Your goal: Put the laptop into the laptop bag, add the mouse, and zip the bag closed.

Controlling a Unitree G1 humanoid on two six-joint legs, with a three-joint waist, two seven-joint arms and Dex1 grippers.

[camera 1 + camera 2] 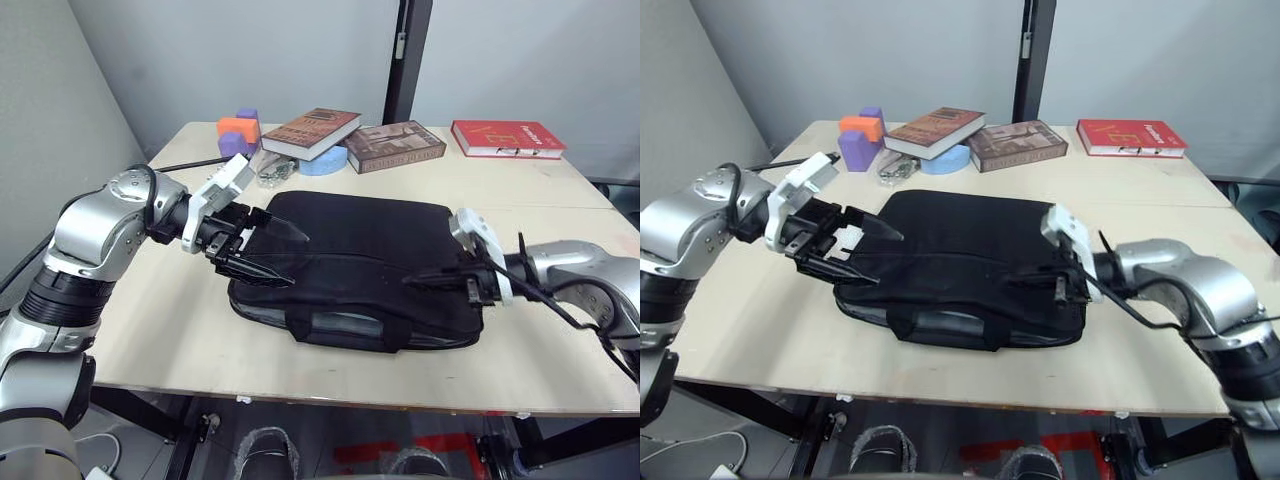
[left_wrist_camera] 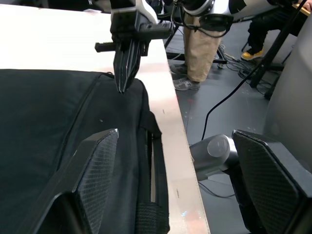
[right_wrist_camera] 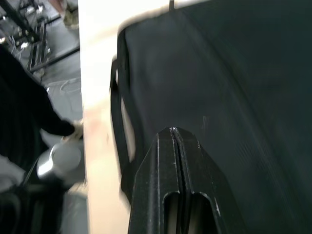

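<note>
The black laptop bag (image 1: 370, 240) lies flat in the middle of the table, its strap handles (image 1: 345, 335) at the front edge. My left gripper (image 1: 262, 250) is open at the bag's left end, with one finger (image 2: 92, 170) above the fabric. My right gripper (image 1: 420, 280) is shut, its tips moving above the fabric near the bag's right end; I cannot tell whether they pinch a zip pull. A pale grey strip (image 2: 153, 168) shows in the gap along the bag's front side. The laptop and the mouse are hidden or out of view.
Two brown books (image 1: 310, 130) (image 1: 395, 145), a red book (image 1: 507, 138), purple and orange blocks (image 1: 238, 130) and a blue ring (image 1: 325, 162) line the table's back. A person's legs (image 2: 200, 53) stand beyond the table's front edge.
</note>
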